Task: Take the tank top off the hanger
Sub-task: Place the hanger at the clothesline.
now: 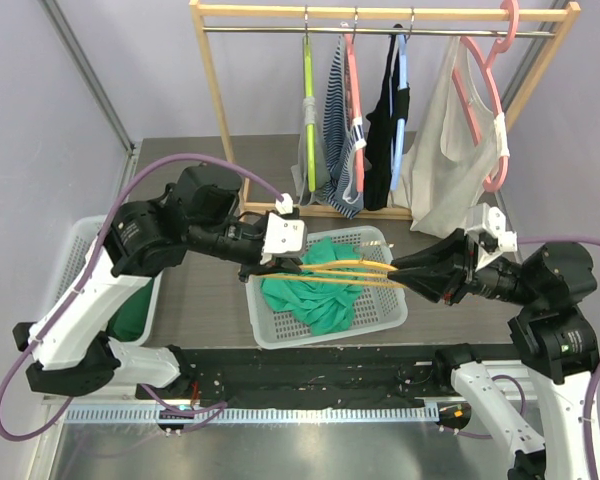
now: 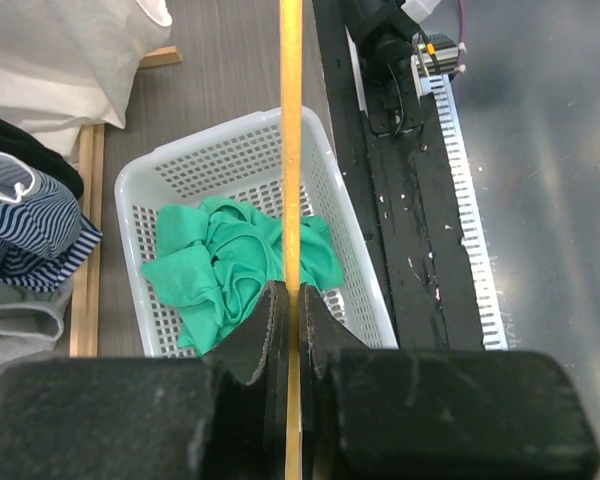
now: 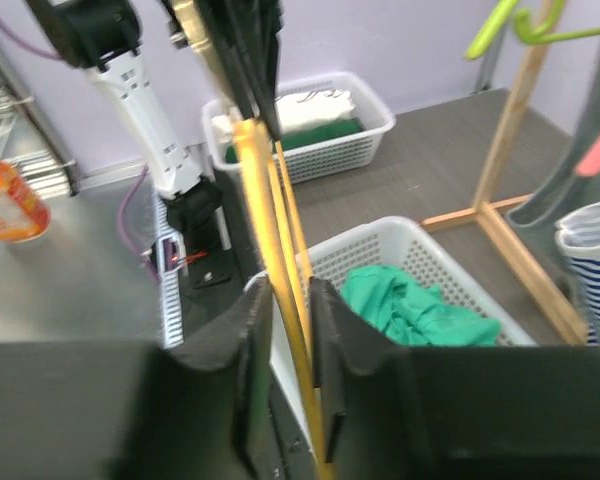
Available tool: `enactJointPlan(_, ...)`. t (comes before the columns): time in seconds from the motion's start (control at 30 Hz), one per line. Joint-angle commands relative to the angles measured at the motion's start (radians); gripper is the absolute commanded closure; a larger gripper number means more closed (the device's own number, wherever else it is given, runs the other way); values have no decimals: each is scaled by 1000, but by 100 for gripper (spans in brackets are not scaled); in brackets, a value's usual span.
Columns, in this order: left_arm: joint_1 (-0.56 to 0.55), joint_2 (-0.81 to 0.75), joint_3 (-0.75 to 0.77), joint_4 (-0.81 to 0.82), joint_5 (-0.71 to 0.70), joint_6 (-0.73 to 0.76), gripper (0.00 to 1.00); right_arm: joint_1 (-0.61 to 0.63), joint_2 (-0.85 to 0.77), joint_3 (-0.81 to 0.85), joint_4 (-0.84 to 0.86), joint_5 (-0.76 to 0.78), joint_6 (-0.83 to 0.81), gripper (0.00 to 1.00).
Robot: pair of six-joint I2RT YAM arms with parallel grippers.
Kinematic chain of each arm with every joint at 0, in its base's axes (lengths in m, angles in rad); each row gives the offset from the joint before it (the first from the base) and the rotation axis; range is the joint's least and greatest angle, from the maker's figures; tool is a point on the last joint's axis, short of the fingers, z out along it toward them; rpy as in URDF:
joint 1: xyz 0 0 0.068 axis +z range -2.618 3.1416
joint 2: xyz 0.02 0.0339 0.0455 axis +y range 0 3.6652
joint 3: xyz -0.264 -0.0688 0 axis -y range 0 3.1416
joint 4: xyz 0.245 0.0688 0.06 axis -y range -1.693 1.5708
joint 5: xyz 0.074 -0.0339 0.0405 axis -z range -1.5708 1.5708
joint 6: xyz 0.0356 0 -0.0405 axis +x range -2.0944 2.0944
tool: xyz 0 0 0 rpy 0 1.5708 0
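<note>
Seemingly the garment is already off: from above, the green tank top lies crumpled in the white basket on the counter, in front of the wooden rack. The yellow hanger is held bare high above it, with the left tool at one end and the right tool at the other. Through the left wrist camera, the left tool is clamped tight on the yellow hanger, whose bar runs straight away from the fingers over the white basket; the green tank top sits below, apart from the bar. Through the right wrist camera, the right tool has its jaws a little parted, and the rods of the yellow hanger nearly fill the gap. I cannot tell whether it pinches them or merely stands around them. As I judge it, the removal is done in substance, and the step in hand is dealing with the empty hanger. The next move would call for one tool to let go cleanly while the other carries the hanger clear of the basket without snagging the cloth beneath.
</note>
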Motion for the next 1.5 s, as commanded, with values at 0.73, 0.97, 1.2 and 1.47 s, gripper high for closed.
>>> enactJointPlan(0.73,73,-431,-125,-223,-333,60,100,-1,-157,66,336,849,105,15)
enactJointPlan(0.97,114,-569,-341,-6,-670,-78,100,-1,-157,20,399,875,161,15)
enactJointPlan(1.2,130,-563,-390,-22,-715,-145,100,-1,-150,17,398,854,164,15)
enactJointPlan(1.47,130,-509,-415,102,-901,-202,99,-1,-173,1,384,864,157,15)
